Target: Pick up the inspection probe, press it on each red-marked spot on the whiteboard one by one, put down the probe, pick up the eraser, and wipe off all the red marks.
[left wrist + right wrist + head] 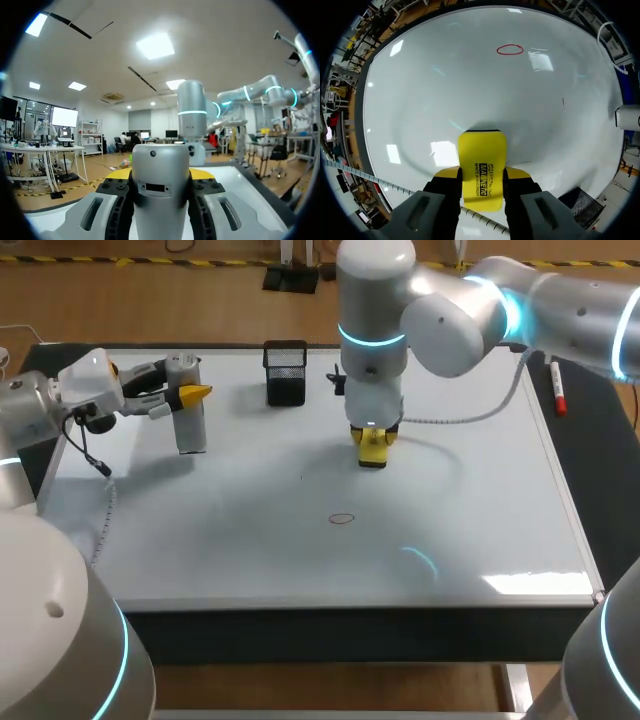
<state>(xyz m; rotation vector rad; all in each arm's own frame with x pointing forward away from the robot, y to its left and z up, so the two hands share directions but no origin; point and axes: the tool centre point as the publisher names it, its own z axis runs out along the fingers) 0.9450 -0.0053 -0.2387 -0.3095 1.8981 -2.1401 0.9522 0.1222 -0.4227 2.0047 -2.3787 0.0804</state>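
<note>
Item count: one whiteboard point(250, 540); one red mark point(341, 519), a drawn oval, on its surface; one inspection probe point(188, 405); one yellow eraser point(372, 447); one black mesh holder point(286, 372); one red-capped marker point(557, 388). Robot arms: two, the left arm point(40, 410) and the right arm point(470, 320).

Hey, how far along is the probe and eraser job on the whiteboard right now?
Done, apparently: the eraser is picked up, clamped in the right end effector. In hand: moving the eraser. The eraser is low over the whiteboard, short of one red ring, the only red mark visible. The left end effector holds the probe upright, so it isn't released. Left: erase that ring.
</note>
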